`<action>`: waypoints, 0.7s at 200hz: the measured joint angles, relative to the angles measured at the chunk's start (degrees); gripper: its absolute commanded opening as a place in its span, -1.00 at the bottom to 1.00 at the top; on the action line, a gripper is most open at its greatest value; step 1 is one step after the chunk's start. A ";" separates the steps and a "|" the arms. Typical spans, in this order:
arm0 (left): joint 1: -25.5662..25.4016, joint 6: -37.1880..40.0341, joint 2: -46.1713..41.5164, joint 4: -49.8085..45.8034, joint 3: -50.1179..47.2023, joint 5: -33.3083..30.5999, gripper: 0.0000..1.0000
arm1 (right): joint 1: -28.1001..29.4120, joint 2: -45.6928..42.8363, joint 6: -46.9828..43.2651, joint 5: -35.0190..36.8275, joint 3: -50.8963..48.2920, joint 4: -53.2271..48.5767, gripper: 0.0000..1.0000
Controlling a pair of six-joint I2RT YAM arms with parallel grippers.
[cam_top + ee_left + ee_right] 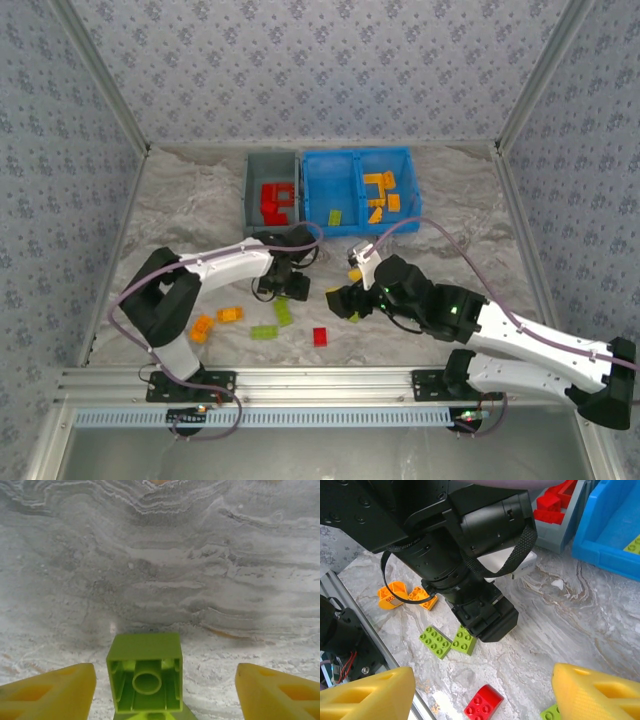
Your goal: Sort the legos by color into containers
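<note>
Left arm (225,265) folded, wrist pitched down over the table (450,220), left gripper (285,290) spread wide, holding nothing; lime green lego (145,680) between its fingers, touching neither, hollow underside toward camera; right gripper (484,685) likewise spread, empty.

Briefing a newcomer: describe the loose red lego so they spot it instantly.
Start at the metal rail along the table's near edge. Just beyond its middle lies the red lego. Nearby loose pieces are green or orange; other reds sit in the grey bin.

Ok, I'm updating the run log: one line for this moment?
left gripper: open, green lego between jaws | right gripper: open, empty | loose legos on table
</note>
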 measured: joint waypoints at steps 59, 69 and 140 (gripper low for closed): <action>0.00 1.31 1.11 0.35 -0.02 -0.55 -0.25 | -0.85 0.02 0.79 -0.20 -0.33 -0.20 0.49; 0.00 1.14 1.11 0.55 -0.02 -0.87 -0.32 | -1.07 0.02 0.81 -0.20 -0.33 -0.20 0.49; -1.73 2.01 -0.87 -5.57 10.32 -3.65 -0.33 | -2.19 -2.95 1.27 5.03 -0.09 -2.45 0.47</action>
